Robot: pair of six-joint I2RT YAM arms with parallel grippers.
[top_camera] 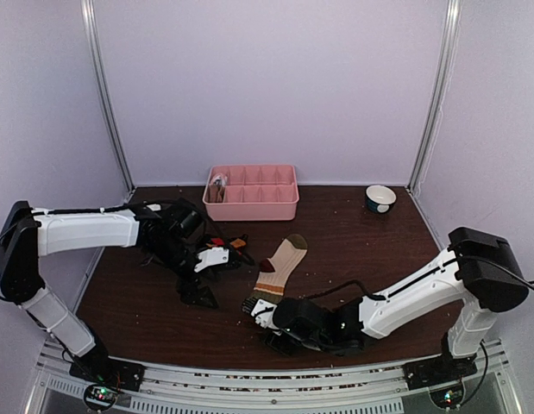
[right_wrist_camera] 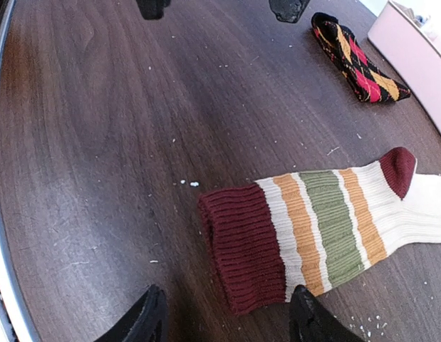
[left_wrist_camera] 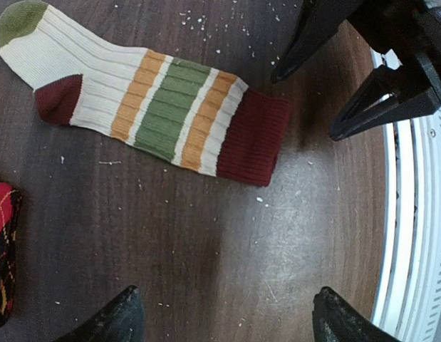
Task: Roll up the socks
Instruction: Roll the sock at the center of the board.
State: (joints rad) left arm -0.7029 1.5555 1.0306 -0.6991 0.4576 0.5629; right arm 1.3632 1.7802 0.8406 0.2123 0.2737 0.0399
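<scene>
Left tool [left_wrist_camera: 227, 317] hangs over the surface [top_camera: 379, 250] left of centre, jaws wide and holding nothing. Near it lies a black sock [right_wrist_camera: 355, 57] with red and orange diamonds. A pink tray [top_camera: 252, 205] sits at the far edge. Near the centre a cream sock [top_camera: 279, 263] with orange and green stripes lies flat, its dark red cuff toward the near edge. The right tool [right_wrist_camera: 227, 313] straddles the cuff's end, jaws apart, not gripping. A small bowl [top_camera: 380, 198] stands in the far right corner.
</scene>
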